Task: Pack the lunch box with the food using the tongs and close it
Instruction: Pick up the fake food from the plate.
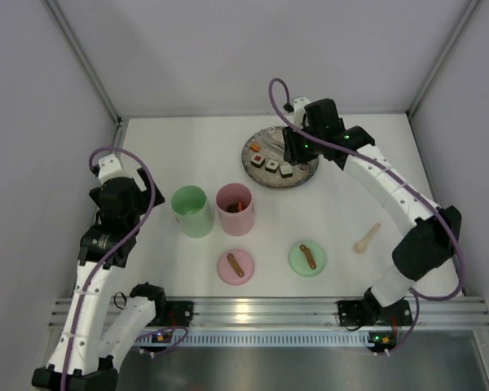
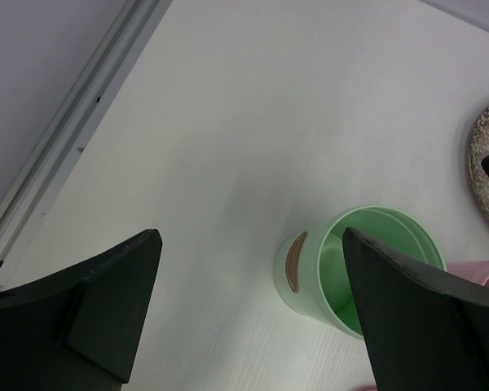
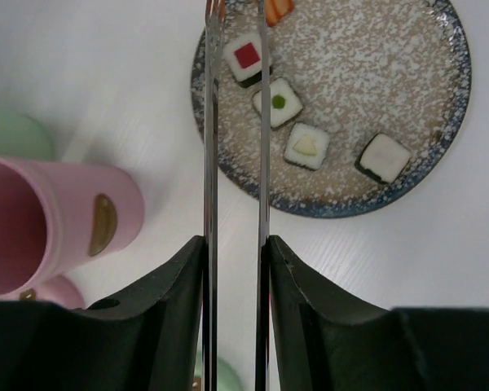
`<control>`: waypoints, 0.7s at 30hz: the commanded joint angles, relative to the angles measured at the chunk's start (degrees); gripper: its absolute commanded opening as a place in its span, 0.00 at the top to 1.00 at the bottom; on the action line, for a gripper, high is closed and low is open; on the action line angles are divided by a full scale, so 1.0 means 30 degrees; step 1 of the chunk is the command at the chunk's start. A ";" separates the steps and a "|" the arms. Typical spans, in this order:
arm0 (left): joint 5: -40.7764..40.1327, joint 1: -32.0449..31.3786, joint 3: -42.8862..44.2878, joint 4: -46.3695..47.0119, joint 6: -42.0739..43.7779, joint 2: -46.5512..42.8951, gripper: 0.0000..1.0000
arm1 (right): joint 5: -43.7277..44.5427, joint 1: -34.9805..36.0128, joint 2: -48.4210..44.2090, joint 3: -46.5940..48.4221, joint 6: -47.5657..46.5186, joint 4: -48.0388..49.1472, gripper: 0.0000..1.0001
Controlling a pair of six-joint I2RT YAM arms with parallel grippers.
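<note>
My right gripper [image 3: 236, 244] [image 1: 296, 151] is shut on the silver tongs [image 3: 211, 163], one thin arm against each finger. The tongs reach out over the speckled plate [image 3: 375, 73] [image 1: 303, 174]. A red-centred sushi roll [image 3: 246, 57] lies on the plate below them. More food lies on the plate: a green-centred roll [image 3: 278, 103], a pale yellow roll [image 3: 307, 146], a white piece [image 3: 384, 157] and an orange shrimp [image 3: 279, 8]. The pink lunch box cup [image 1: 235, 208] holds a few pieces. My left gripper [image 2: 248, 244] [image 1: 129, 194] hangs open beside the green cup [image 2: 375, 269] [image 1: 192, 212].
A pink lid [image 1: 235, 265] and a green lid [image 1: 307, 259] lie in front of the cups. A small wooden spoon [image 1: 367, 239] rests near the right arm. Walls enclose the table on the left, right and back.
</note>
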 commanded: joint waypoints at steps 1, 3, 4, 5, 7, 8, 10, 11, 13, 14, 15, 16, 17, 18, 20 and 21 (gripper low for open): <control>0.0161 -0.0070 0.0069 0.0932 0.0067 0.0092 0.01 | -0.1654 -0.1363 0.1581 0.1789 -0.2170 0.1776 0.64; -0.0015 -0.0070 0.0128 0.0932 0.0096 0.0121 0.01 | -0.1624 -0.1510 0.3104 0.2725 -0.2640 0.1866 0.64; -0.0016 -0.0070 0.0186 0.0932 0.0154 0.0179 0.01 | -0.1653 -0.1685 0.3573 0.3135 -0.3106 0.1750 0.64; -0.0161 -0.0070 0.0244 0.0932 0.0184 0.0209 0.01 | -0.1653 -0.1715 0.4535 0.3951 -0.3343 0.1575 0.64; -0.0279 -0.0070 0.0449 0.0903 0.0214 0.0412 0.01 | -0.1887 -0.1861 0.5244 0.4572 -0.4073 0.1398 0.59; -0.0308 -0.0070 0.0537 0.0902 0.0214 0.0501 0.01 | -0.1917 -0.1891 0.5886 0.5155 -0.4193 0.1310 0.57; -0.0396 -0.0070 0.0713 0.0902 0.0126 0.0706 0.01 | -0.2472 -0.1920 0.6446 0.5744 -0.4748 0.1105 0.55; -0.0454 -0.0041 0.0888 0.0844 0.0184 0.0910 0.01 | -0.2532 -0.1921 0.6913 0.6153 -0.4809 0.1104 0.55; -0.0864 -0.0040 0.0977 0.0698 0.0068 0.1087 0.01 | -0.2649 -0.1921 0.7384 0.6507 -0.5014 0.1104 0.54; -0.0894 -0.0040 0.0977 0.0668 0.0009 0.1146 0.01 | -0.2678 -0.1921 0.7821 0.6914 -0.5131 0.0872 0.54; -0.1010 -0.0040 0.0948 0.0697 -0.0050 0.1146 0.01 | -0.2737 -0.1892 0.8029 0.7063 -0.5306 0.0754 0.53; -0.1128 -0.0040 0.0919 0.0668 -0.0137 0.1176 0.01 | -0.2650 -0.1891 0.8234 0.7181 -0.5569 0.0782 0.54; -0.1187 -0.0040 0.0832 0.0668 -0.0138 0.1205 0.01 | -0.2533 -0.1891 0.8584 0.7385 -0.5688 0.0666 0.53; -0.1216 -0.0040 0.0802 0.0697 -0.0138 0.1263 0.01 | -0.2503 -0.1891 0.8761 0.7532 -0.5834 0.0578 0.53; -0.1334 -0.0040 0.0802 0.0697 -0.0080 0.1264 0.01 | -0.2649 -0.1921 0.9229 0.7883 -0.6157 0.0548 0.53; -0.1334 -0.0040 0.0773 0.0697 -0.0079 0.1293 0.01 | -0.2678 -0.1892 0.9406 0.8030 -0.6332 0.0461 0.53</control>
